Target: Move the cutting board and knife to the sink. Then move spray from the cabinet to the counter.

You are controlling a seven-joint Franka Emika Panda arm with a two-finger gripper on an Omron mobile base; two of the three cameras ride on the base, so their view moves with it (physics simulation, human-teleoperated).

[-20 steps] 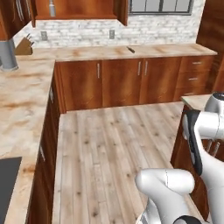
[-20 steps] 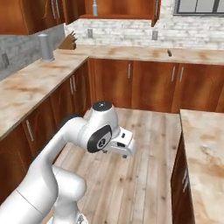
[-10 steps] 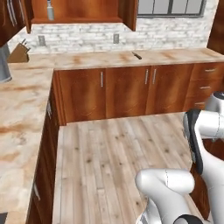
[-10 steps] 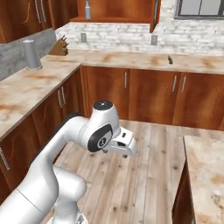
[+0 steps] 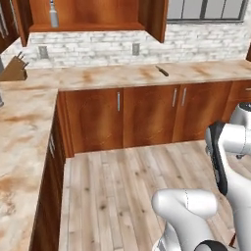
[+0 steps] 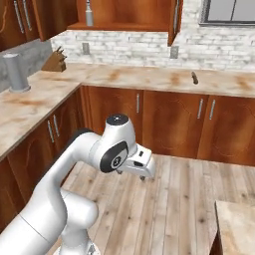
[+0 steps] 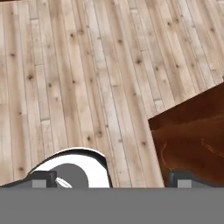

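Right base view: arm folding low over the plank floor (image 6: 199, 199), gripper (image 6: 142, 175) pointing down at the boards, well short of the counter (image 6: 149, 77). Hand view: two finger tips (image 7: 43, 179) sitting far apart at the bottom edge, jaws spread wide, nothing lying between them; plank floor running under them, and a reddish-brown cabinet panel (image 7: 192, 140) cutting in at the lower right.

Knife (image 6: 194, 77) lying on the counter's back run, near the wall edge, right of the wall outlet (image 6: 174, 52); in the left base view the same knife (image 5: 162, 70) is lying at an angle, about midway along that run. Spray (image 5: 53, 13) standing upright on the shelf of the open cabinet (image 5: 88, 14) above the counter, toward its left end. Knife block (image 6: 54, 61) sitting in the counter's back left corner. Grey cylinder (image 6: 15, 73) standing on the counter's left run
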